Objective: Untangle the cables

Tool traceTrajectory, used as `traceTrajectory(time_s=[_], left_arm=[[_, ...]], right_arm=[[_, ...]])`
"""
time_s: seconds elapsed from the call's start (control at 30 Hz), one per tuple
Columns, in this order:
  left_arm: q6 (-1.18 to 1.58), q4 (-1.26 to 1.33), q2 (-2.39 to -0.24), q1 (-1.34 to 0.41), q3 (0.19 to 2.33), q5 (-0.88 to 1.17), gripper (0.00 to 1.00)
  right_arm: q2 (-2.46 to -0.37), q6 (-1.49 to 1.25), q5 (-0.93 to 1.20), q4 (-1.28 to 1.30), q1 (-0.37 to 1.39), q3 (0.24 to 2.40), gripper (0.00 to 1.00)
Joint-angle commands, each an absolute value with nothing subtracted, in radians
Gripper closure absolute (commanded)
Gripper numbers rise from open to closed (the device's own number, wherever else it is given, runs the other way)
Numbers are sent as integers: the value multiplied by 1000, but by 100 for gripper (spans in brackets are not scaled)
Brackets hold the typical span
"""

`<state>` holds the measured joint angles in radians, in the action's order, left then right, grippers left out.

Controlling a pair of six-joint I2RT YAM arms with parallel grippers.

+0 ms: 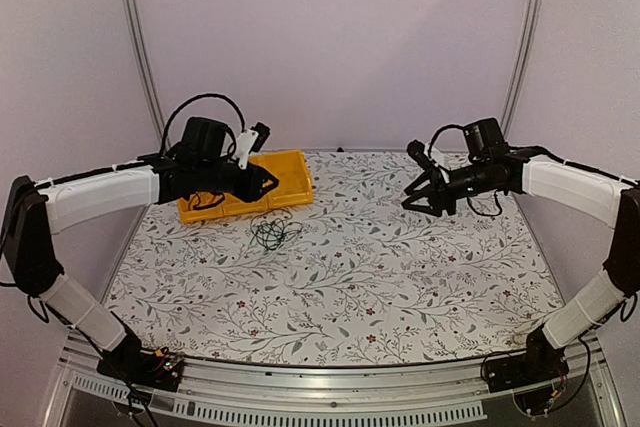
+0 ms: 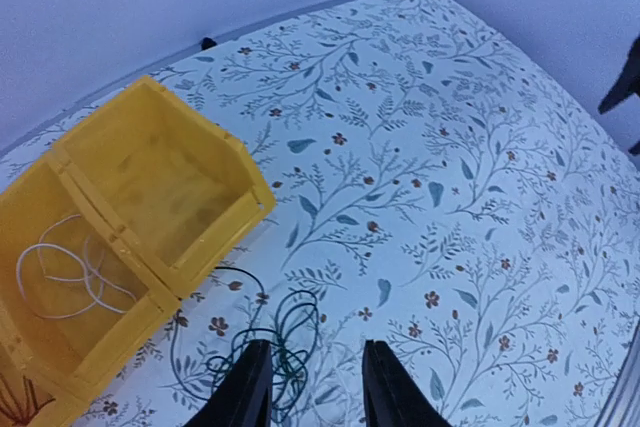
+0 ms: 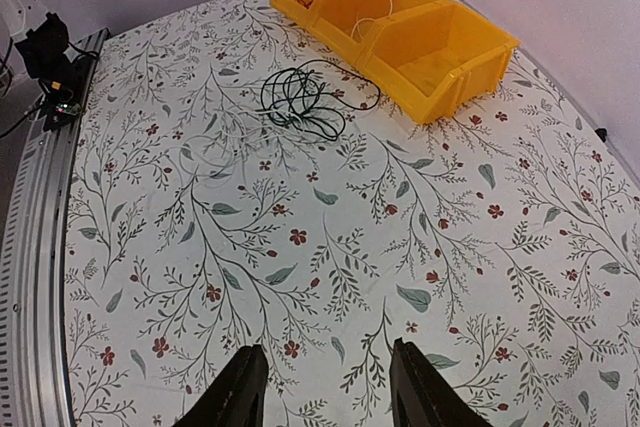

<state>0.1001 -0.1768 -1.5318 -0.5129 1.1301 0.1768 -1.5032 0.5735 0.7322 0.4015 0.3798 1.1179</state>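
Note:
The cables (image 1: 272, 233) lie as a small dark tangle of thin wire on the floral tablecloth, just in front of the yellow bin (image 1: 288, 175). In the left wrist view the tangle (image 2: 282, 327) sits under and just ahead of my left gripper (image 2: 315, 387), whose jaws are apart with nothing held. This left gripper (image 1: 270, 185) hovers over the bin's near edge. A whitish cable (image 2: 70, 272) rests coiled in the bin's middle compartment. My right gripper (image 1: 418, 197) hangs open at the right, far from the tangle (image 3: 300, 102), with only cloth between its fingers (image 3: 245, 387).
The yellow bin (image 3: 450, 57) has three compartments, and reddish wires (image 2: 15, 409) show in one end compartment. A faint pale wire (image 3: 215, 152) lies near the tangle. The table's metal front rail (image 3: 40, 197) and the pale walls bound the space.

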Motion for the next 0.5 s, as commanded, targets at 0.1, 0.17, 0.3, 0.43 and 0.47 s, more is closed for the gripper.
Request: traceTrajectory(time_s=[0.1,0.17,0.3,0.43,0.47], left_arm=[[125,-154,-1431,-695,952,223,68],[155,-147,-1424,-741,906,194,68],[270,-181,-1429,-806,853,97,66],[356,-170,-1411,-850,786,70,64],[371,-157,-1409,-854,769,78,64]], right_arm=[[-1542,591,710,411,425,1118,54],[-1552,596,696,413,440,1119,54],[-1575,605,668,420,470,1127,55],[-1594,620,640,429,501,1128,55],[-1597,624,634,430,509,1129,55]])
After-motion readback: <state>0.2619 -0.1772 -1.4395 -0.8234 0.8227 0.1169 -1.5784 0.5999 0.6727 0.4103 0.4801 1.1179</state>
